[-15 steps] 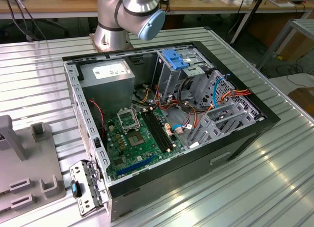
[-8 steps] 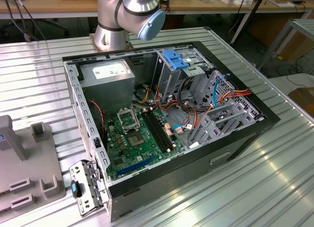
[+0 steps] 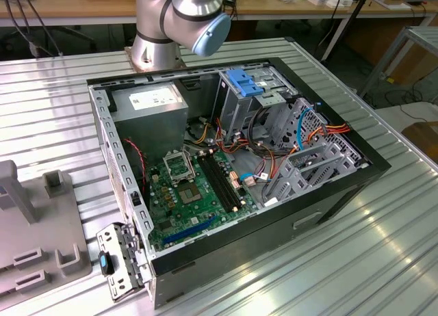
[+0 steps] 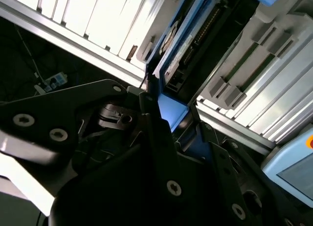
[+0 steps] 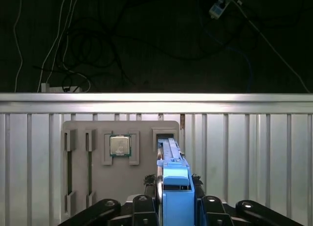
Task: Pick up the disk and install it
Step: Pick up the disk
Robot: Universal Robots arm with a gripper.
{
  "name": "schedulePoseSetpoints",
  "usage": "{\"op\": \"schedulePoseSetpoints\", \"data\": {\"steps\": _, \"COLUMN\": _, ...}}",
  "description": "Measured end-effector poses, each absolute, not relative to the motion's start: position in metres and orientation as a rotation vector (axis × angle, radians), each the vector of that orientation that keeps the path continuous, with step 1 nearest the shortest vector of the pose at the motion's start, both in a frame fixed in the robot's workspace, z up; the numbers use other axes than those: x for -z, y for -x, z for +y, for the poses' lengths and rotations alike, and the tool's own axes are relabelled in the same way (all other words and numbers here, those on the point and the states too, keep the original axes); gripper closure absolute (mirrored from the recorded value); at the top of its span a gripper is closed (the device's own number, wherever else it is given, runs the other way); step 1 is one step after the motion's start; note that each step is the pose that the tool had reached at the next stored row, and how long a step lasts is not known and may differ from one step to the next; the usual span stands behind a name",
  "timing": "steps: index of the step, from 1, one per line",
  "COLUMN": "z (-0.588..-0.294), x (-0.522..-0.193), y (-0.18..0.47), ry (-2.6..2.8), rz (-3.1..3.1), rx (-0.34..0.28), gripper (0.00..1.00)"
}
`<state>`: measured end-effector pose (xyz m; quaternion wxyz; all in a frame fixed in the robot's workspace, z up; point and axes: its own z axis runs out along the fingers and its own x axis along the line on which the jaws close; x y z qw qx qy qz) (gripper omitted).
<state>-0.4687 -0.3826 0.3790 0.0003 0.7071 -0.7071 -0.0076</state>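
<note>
The disk (image 5: 175,187) hangs on edge in my gripper, clear above a grey fixture tray (image 5: 98,187). Its bright blue carrier faces the camera in the first wrist view, and its silver body shows along one side. My gripper (image 5: 176,209) straddles it, with a black finger (image 5: 145,206) close against each side of the carrier. In the second wrist view the disk (image 4: 172,110) shows as a blue edge wedged between the black fingers of the gripper (image 4: 177,125). The jaws look closed on the carrier and the disk is already out of its slot.
A processor chip (image 5: 120,146) lies in a pocket of the tray, beside narrow slots. In the exterior view an open computer case (image 3: 328,193) lies on the ribbed metal table (image 3: 356,261), with a light blue bracket (image 3: 243,80) at its drive bay and the arm's base (image 3: 161,29) behind it.
</note>
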Motion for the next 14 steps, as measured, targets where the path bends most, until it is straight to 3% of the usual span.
{"op": "schedulePoseSetpoints", "data": {"steps": 14, "z": -0.383, "x": -0.431, "y": 0.468, "ry": -2.221, "rz": -2.221, "rx": 0.024, "gripper": 0.63}}
